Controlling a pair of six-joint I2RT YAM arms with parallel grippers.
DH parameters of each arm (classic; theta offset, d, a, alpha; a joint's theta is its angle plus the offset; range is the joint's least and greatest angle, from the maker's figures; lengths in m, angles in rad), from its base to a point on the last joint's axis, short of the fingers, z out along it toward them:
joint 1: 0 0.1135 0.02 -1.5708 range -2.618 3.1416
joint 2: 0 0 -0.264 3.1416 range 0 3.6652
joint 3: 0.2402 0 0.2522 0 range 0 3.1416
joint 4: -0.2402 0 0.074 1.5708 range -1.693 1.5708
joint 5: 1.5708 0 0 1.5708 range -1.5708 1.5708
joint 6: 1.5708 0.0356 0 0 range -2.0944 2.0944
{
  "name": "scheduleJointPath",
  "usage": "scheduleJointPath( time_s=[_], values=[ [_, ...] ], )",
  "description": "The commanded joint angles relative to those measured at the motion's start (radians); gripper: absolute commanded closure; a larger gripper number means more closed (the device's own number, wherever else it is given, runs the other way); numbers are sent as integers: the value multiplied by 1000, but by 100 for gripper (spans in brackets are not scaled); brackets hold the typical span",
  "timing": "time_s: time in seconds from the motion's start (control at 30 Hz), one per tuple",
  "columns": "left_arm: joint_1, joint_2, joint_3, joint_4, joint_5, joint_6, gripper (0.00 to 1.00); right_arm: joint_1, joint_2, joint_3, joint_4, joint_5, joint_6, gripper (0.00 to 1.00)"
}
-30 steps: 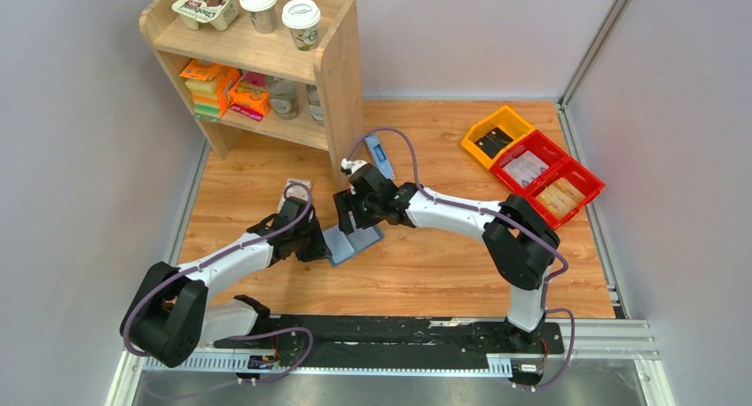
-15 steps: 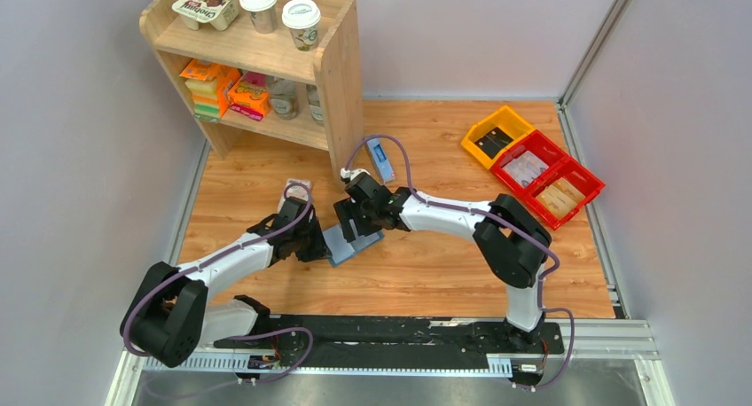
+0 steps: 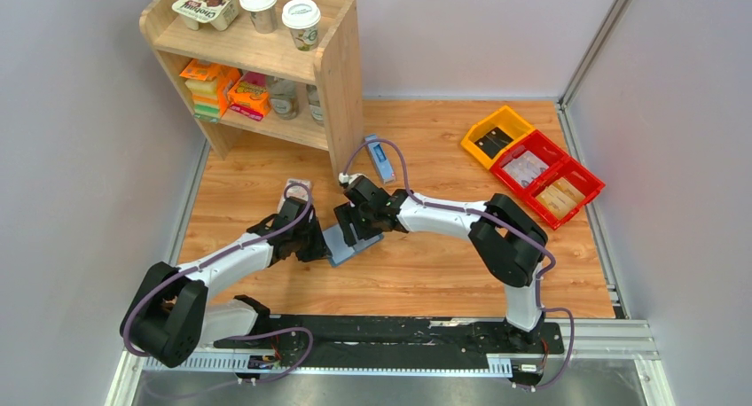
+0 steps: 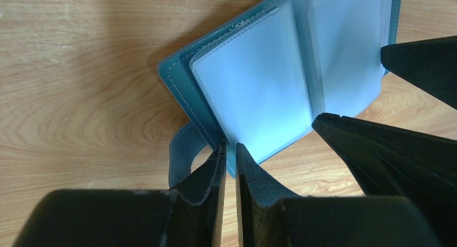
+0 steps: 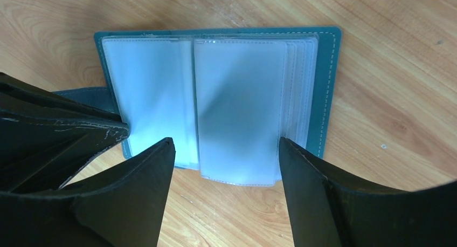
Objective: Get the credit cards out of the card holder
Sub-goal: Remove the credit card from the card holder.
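Note:
The teal-blue card holder (image 3: 340, 247) lies open on the wooden table, with its pale blue pocket panels (image 5: 240, 104) fanned out. My left gripper (image 4: 229, 151) is shut on the holder's teal cover edge (image 4: 180, 90), right beside the closure tab (image 4: 180, 155), and pins it down. My right gripper (image 5: 226, 144) hangs open just above the near edge of the panels, one finger (image 5: 145, 177) on each side of the top panel. No credit cards show; the frosted pockets hide whatever is inside.
A wooden shelf (image 3: 337, 65) with cups and snack packs stands at the back left. A narrow blue-and-white box (image 3: 381, 158) lies near its foot, and a pink patterned pack (image 3: 295, 191) sits behind my left gripper. Yellow (image 3: 497, 133) and red bins (image 3: 567, 184) stand at the back right.
My right gripper has moved down and left, closer over the open card holder. The left gripper and the holder have stayed put.

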Motion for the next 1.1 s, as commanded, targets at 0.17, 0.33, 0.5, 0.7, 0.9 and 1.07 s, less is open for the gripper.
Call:
scheduleJointPath(
  time_s=[0.17, 0.33, 0.5, 0.7, 0.9, 1.07],
  values=[
    [-1, -16, -5, 29, 14, -1, 81, 14, -23, 21, 67, -124, 26, 28],
    [0, -16, -6, 29, 15, -2, 81, 13, -31, 22, 92, -178, 45, 28],
    [0, -17, -8, 29, 15, -2, 81, 13, -49, 16, 121, -222, 57, 27],
    [-1, -26, -11, 30, 15, -4, 81, 13, -49, 4, 176, -305, 71, 26],
    [0, -129, -42, 18, -23, -25, 81, 11, 3, 1, 251, -403, 109, 27],
    [2, -305, -74, -55, -115, -65, 80, -7, 66, -16, 286, -430, 172, 30]
  ],
)
